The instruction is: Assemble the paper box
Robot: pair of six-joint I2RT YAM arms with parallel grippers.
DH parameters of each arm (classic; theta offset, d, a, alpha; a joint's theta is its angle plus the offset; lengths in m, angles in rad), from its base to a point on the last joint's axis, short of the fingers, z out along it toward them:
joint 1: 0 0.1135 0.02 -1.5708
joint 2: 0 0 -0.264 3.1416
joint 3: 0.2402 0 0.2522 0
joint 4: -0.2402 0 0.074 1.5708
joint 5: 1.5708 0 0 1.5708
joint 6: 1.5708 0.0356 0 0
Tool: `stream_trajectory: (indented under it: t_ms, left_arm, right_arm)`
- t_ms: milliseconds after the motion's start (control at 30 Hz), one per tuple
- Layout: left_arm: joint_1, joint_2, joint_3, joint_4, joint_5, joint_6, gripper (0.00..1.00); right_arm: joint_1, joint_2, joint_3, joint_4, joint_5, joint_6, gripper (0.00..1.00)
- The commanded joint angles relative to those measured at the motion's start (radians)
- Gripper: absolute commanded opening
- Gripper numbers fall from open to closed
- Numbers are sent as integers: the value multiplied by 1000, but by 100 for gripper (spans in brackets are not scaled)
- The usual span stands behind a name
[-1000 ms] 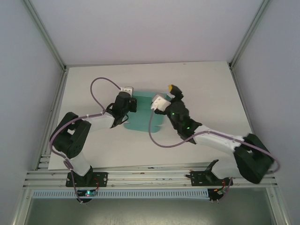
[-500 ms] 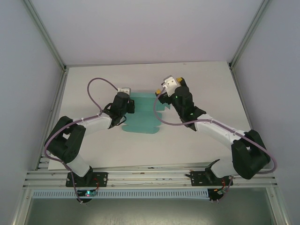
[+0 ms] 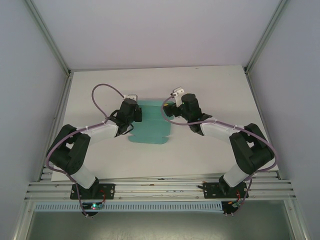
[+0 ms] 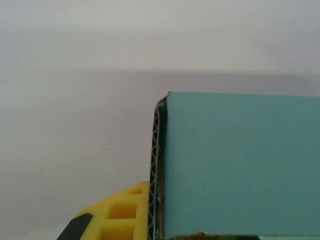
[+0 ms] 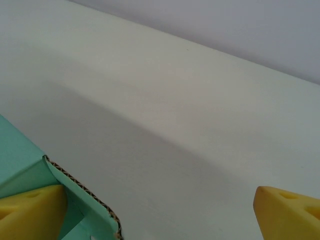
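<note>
Teal-green corrugated card sheet lies partly folded up mid-tabletop, its left edge pinched by my left pincer. My right pincer, spread wide, has just swung to the right flap, ready to fold.

White tabletop, plain matte. Teal card box lies approx mid-tabletop, mostly flat sheet w/ flaps; corrugated edge visible, one part folded up.

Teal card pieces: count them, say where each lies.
1. The paper box lies mid-table, left gripper pinching its left edge, open right gripper at its right edge. None seems hidden.
</note>
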Motion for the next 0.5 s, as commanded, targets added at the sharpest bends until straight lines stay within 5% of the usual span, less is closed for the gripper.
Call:
stream_trajectory:
  t_ms: [0,300,467]
  left_arm:
    - [-1,-46,9,38,36,-37,0]
    - [-3,-48,6,54,87,-69,0]
    - [-3,-45,8,51,95,-85,0]
  right_arm:
    - [-3,11,-10,99,-103,109,95]
    - [-13,57,-91,447,-7,409,98]
    - [23,85,-97,484,165,534,98]
